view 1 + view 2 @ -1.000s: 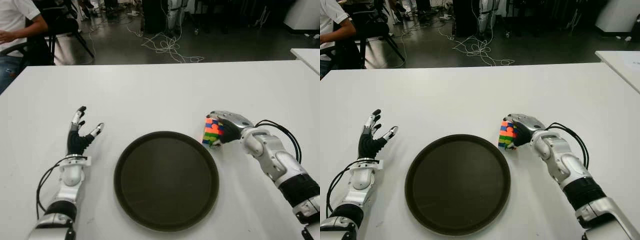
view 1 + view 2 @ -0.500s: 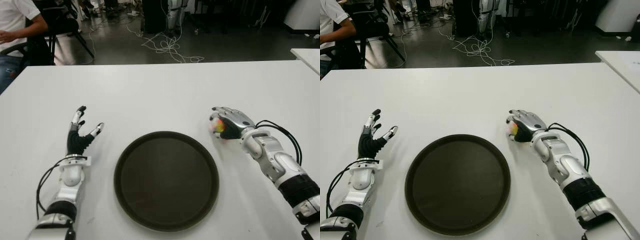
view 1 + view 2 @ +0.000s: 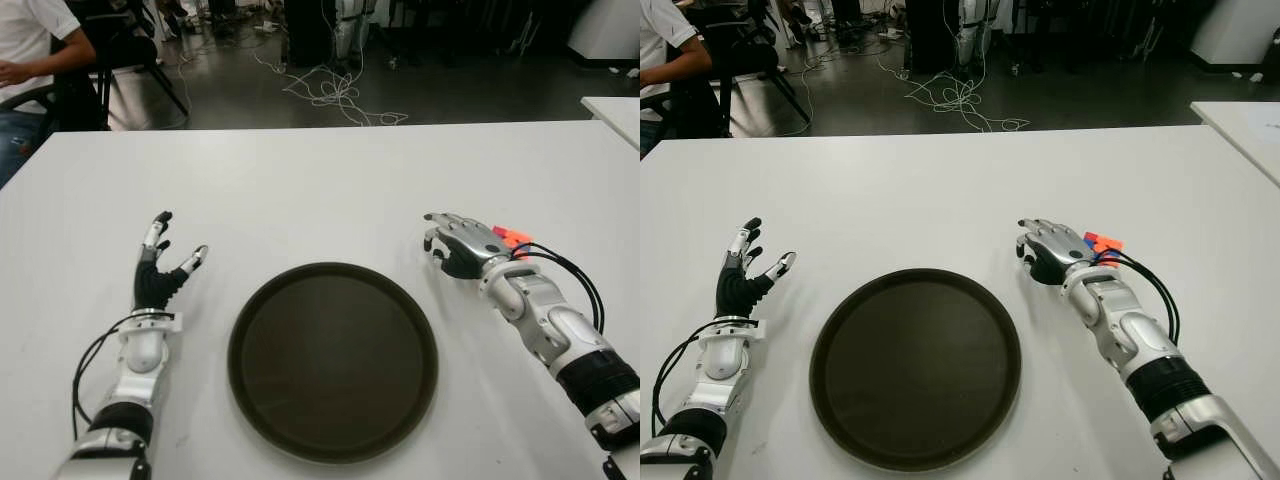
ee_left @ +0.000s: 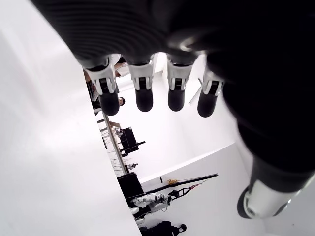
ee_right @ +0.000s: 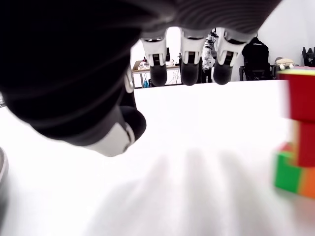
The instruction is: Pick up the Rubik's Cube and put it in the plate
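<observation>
Your right hand (image 3: 455, 243) is open, palm down, and holds nothing. In the left eye view it sits just past the right side of the plate (image 3: 332, 360), toward the right edge of the table (image 3: 300, 180). The Rubik's Cube (image 3: 511, 238) is not in the hand. Only a bit of red and orange peeks out from behind the wrist, on the side away from the plate. Your left hand (image 3: 160, 265) shows near the left side of the plate, fingers spread, holding nothing.

The right eye view tells the same story. The cube (image 3: 1100, 243) is just beside the right wrist, on its outer side, and the plate (image 3: 915, 365) has nothing in it.

In the left wrist view, the fingers (image 4: 142, 93) stand out against the room beyond the table, with nothing between them.

In the right wrist view, the fingertips (image 5: 189, 66) stick out and the thumb is apart from them, so the hand (image 5: 147, 93) is wide open. The cube (image 5: 298, 132) stands off to one side on the table, not touching the hand.

The cube looks hard and light, with smooth sides that could slip or twist. I think you should take it by two flat sides across from each other, thumb on one and fingers on the other, not by the corners. You still have to grab it first.
</observation>
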Motion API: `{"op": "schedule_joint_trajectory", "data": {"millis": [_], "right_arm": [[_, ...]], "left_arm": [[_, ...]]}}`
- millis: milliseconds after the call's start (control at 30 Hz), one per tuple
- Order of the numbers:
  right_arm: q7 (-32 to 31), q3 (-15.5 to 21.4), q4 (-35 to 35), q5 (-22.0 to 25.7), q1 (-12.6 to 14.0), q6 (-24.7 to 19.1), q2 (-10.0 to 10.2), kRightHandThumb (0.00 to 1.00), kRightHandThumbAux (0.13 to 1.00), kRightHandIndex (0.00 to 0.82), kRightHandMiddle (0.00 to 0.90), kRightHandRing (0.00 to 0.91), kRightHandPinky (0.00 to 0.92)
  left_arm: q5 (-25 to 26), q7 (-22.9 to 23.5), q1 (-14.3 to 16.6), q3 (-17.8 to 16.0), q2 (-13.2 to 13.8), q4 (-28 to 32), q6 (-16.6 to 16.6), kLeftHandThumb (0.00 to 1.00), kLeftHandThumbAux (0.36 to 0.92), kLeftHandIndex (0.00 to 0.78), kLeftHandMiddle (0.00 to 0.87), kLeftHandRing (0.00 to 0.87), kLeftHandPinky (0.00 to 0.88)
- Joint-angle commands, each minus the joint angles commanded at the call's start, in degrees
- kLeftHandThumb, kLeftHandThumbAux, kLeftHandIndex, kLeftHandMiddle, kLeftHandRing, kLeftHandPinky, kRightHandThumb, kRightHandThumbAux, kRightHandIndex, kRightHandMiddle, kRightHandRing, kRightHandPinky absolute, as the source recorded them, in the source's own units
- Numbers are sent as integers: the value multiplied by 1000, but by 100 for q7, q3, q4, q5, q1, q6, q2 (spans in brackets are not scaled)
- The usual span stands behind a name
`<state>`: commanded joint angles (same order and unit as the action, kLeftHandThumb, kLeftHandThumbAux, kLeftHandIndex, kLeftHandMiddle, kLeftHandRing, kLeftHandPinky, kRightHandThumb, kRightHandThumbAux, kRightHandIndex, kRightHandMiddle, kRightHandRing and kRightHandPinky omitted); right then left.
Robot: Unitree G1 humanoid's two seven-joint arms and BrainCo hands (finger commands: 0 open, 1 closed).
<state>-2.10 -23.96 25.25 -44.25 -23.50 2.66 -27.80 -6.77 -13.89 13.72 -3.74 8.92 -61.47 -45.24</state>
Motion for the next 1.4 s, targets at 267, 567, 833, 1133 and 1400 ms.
{"op": "schedule_joint_trajectory", "data": {"millis": [267, 567, 833, 1133, 1400], "right_arm": [[86, 21, 82, 45, -4, 71, 26, 700, 721, 416, 26, 0, 0], [44, 9, 44, 12, -12, 33, 17, 700, 721, 416, 20, 0, 0], [82, 7, 72, 9, -20, 37, 25, 700, 721, 416, 24, 0, 0], [216, 6, 172, 3, -49, 70, 63, 701, 721, 416, 29, 0, 0], [228, 182, -187, 80, 37, 10, -23, 699, 722, 416, 26, 0, 0]], "left_arm": [[-15, 1, -17, 0, -4, 28, -29, 412, 677, 37, 66, 37, 11], [-33, -31, -21, 0, -3, 42, -32, 418, 683, 35, 64, 36, 12], [-44, -64, -25, -1, -14, 58, -46, 413, 678, 39, 70, 36, 9], [-100, -115, -19, 23, 12, 43, -53, 414, 668, 41, 71, 39, 13], [-109, -109, -8, 34, 20, 41, -33, 414, 664, 41, 72, 36, 3]]}}
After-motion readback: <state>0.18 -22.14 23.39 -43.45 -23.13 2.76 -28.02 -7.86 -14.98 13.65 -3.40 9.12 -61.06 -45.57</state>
